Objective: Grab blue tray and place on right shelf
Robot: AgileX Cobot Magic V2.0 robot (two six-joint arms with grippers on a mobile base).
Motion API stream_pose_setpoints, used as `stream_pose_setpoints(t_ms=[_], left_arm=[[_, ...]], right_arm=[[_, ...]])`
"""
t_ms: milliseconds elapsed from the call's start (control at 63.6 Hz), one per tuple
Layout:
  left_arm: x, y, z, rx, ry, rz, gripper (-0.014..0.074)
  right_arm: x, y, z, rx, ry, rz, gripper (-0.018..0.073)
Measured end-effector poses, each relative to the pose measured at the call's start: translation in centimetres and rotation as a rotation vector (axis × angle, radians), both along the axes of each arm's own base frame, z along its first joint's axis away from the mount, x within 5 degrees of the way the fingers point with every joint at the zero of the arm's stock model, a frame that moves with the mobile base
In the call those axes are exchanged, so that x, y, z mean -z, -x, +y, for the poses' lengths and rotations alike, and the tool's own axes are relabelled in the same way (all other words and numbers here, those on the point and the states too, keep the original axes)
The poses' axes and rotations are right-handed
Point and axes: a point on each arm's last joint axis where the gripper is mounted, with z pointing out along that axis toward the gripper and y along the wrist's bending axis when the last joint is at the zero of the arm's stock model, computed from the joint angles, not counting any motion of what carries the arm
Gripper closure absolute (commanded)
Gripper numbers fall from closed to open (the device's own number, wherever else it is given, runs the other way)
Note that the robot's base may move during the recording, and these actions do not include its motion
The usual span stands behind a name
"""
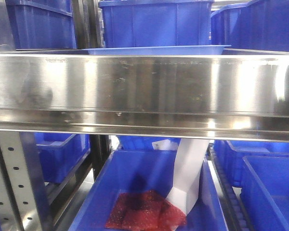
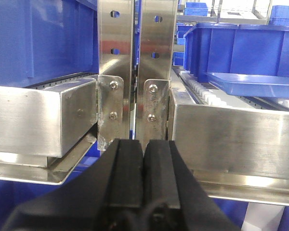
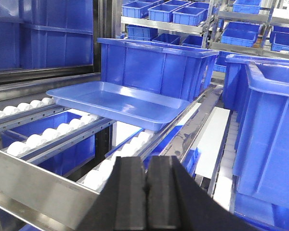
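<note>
The blue tray [image 3: 118, 102] is shallow and light blue. It rests on the white rollers of the steel shelf [image 3: 33, 180], in front of a deep blue bin [image 3: 156, 65]. It also shows in the front view [image 1: 156, 49] above the shelf's wide shiny lip [image 1: 144, 86], and in the left wrist view [image 2: 253, 84] at the right. My right gripper [image 3: 146, 161] is shut and empty, short of the tray, over the shelf's front lip. My left gripper [image 2: 144, 144] is shut and empty, facing the perforated uprights [image 2: 137, 53] between two shelf sections.
Deep blue bins [image 1: 43, 24] stand on the shelf at left and right [image 3: 269, 125]. Below the shelf a bin [image 1: 135, 192] holds a red bubble-wrap bag [image 1: 144, 211] and a white sheet [image 1: 190, 178]. More bins fill racks behind [image 3: 168, 14].
</note>
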Motion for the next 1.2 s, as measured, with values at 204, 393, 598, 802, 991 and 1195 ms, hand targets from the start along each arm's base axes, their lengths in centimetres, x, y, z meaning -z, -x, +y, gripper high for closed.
stream_pose_setpoints(t_ms=[204, 393, 598, 802, 991, 1195], left_arm=[[0.0, 0.0, 0.0, 0.000, 0.000, 0.000, 0.0645], [0.0, 0.0, 0.0, 0.000, 0.000, 0.000, 0.0645], [0.0, 0.0, 0.0, 0.000, 0.000, 0.000, 0.0644], [0.0, 0.0, 0.0, 0.000, 0.000, 0.000, 0.0645], [0.0, 0.0, 0.0, 0.000, 0.000, 0.000, 0.0644], [0.0, 0.0, 0.0, 0.000, 0.000, 0.000, 0.0644]], right_arm=[[0.0, 0.0, 0.0, 0.000, 0.004, -0.003, 0.0502], [0.0, 0.0, 0.0, -0.001, 0.003, -0.005, 0.0502], [1.3, -0.6, -0.4, 0.123, 0.030, 0.009, 0.0502], [5.9, -1.1, -1.1, 0.298, 0.006, 0.020, 0.0502], [11.0, -0.8, -1.3, 0.352, -0.012, 0.003, 0.0502], [13.8, -1.2, -1.4, 0.360, -0.024, 0.062, 0.0502]])
